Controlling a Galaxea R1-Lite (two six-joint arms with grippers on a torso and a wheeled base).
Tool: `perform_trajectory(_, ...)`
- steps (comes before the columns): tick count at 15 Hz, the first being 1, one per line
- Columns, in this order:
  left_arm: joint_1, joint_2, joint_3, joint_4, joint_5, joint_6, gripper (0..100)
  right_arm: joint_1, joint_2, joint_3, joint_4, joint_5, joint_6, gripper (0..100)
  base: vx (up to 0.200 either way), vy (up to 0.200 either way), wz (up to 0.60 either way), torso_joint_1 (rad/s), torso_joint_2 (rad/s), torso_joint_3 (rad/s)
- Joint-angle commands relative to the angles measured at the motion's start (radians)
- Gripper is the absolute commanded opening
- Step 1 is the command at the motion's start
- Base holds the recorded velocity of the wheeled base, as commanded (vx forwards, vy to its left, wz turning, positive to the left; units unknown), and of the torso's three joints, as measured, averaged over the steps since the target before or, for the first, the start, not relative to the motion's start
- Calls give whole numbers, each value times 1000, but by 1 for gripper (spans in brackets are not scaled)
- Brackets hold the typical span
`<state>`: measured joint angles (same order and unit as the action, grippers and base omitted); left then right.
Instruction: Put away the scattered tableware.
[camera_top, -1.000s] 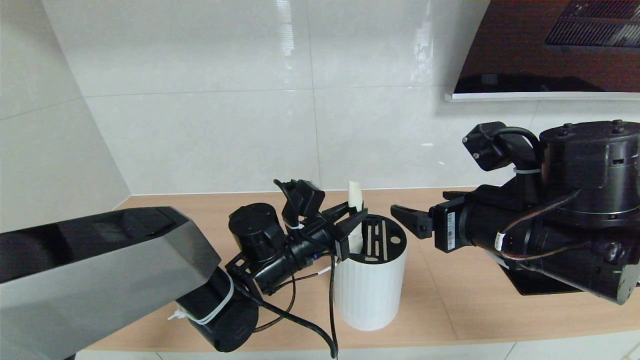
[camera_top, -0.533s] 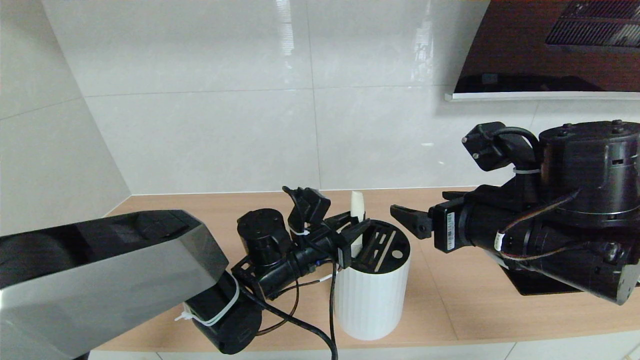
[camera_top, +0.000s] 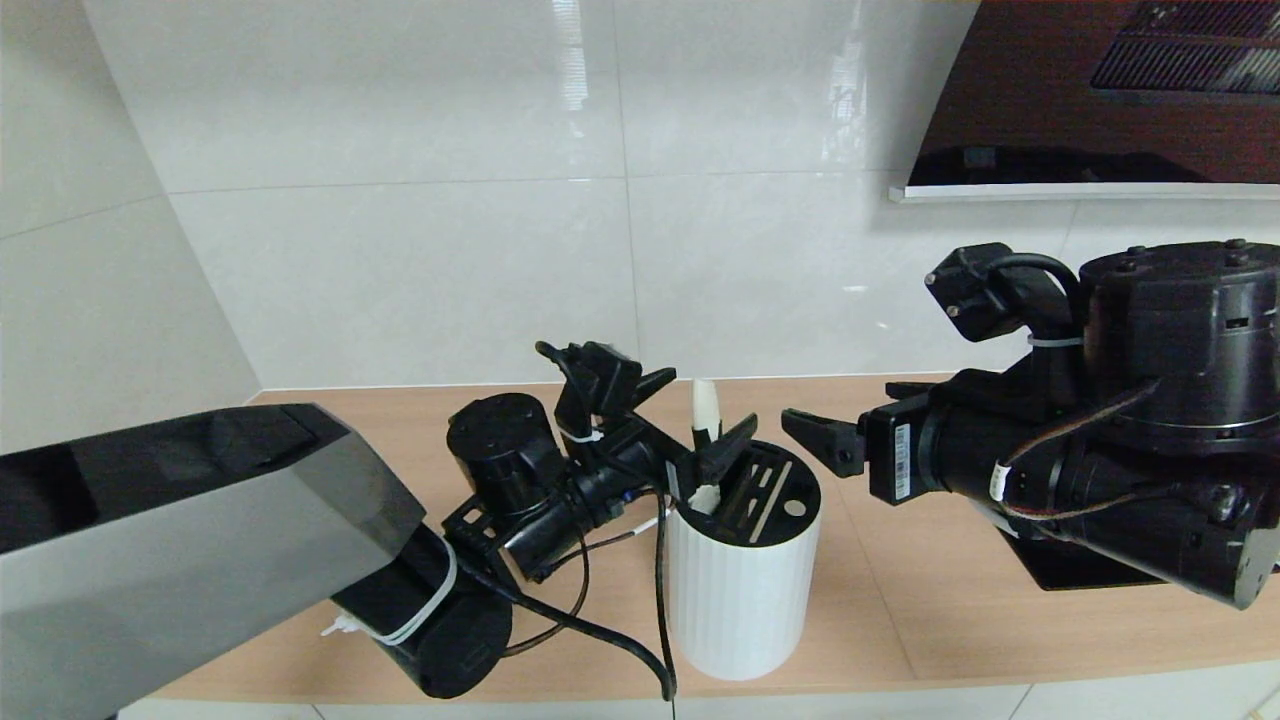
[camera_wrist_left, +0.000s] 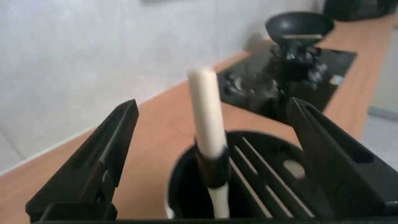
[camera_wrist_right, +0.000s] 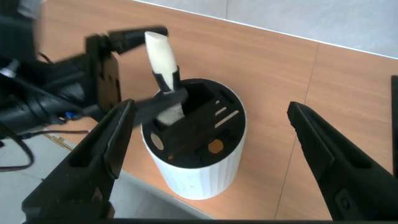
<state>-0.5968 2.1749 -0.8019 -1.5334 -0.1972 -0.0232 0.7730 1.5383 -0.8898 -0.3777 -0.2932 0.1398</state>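
A white ribbed utensil holder (camera_top: 740, 590) with a black slotted top stands on the wooden counter (camera_top: 880, 600). A white-handled utensil (camera_top: 705, 408) stands upright in its opening. My left gripper (camera_top: 695, 415) is open, one finger on each side of the handle (camera_wrist_left: 204, 118) without touching it. To the right of the holder (camera_wrist_right: 199, 155), at about the height of its top, my right gripper (camera_top: 815, 435) is open and holds nothing. The right wrist view looks down on the holder between its fingers (camera_wrist_right: 106, 155), with the utensil (camera_wrist_right: 160, 56) leaning in it.
A black cooktop (camera_wrist_left: 292, 74) with a black pan (camera_wrist_left: 298, 25) lies on the counter beyond the holder, partly behind my right arm (camera_top: 1080, 575). A dark range hood (camera_top: 1100, 100) hangs at the upper right. The tiled wall (camera_top: 400, 250) is behind, and the counter's front edge lies just before the holder.
My left gripper has opened and let go of the white-handled utensil, which now stands in the holder. The left wrist has risen a little. The right arm has kept still.
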Motion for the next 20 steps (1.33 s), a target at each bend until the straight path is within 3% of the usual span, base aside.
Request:
perform_trajectory(1,2,-41,1,-1,22,0,100,0,0,0,-1,0,0,100,0,0,0,0,0,0)
perform_trajectory(6,14,-224,-11,-37,59,-43,100,-18,-20,-1,-1,-3,0,100,0,0,0,0,0,0)
perform_trajectory(8,68,-386,1,-37,59,-43,100,-75,-115,11,3,2,0,100,0,0,0,0,0,0)
perform_trajectory(10,130,-553,104,-37,58,-60,100,-156,-225,80,0,-4,1,100,0,0,0,0,0,0)
perform_trajectory(11,135,-583,133,-37,58,-66,100,-179,-257,95,2,2,1,100,0,0,0,0,0,0)
perform_trajectory(12,146,-725,300,-36,48,-77,100,-258,-415,183,2,23,1,100,0,0,0,0,0,0)
perform_trajectory(14,189,-905,403,45,36,-78,100,-347,-596,247,8,58,1,100,0,0,0,0,0,0)
perform_trajectory(15,193,-978,415,98,38,-80,100,-370,-658,264,10,71,1,100,0,0,0,0,0,0)
perform_trajectory(16,196,-1159,421,262,39,-93,100,-394,-799,292,29,80,-2,100,0,0,0,0,0,0)
perform_trajectory(17,196,-1231,420,335,39,-100,100,-400,-845,293,51,80,-6,100,0,0,0,0,0,0)
perform_trajectory(18,196,-1451,398,607,41,-107,100,-425,-975,290,158,80,-45,100,0,0,0,0,0,0)
perform_trajectory(19,198,-1541,382,730,41,-109,100,-428,-1027,290,210,78,-57,100,0,0,0,0,0,0)
perform_trajectory(20,288,-1716,336,986,38,-127,100,-443,-1124,276,327,69,-77,100,0,0,0,0,0,0)
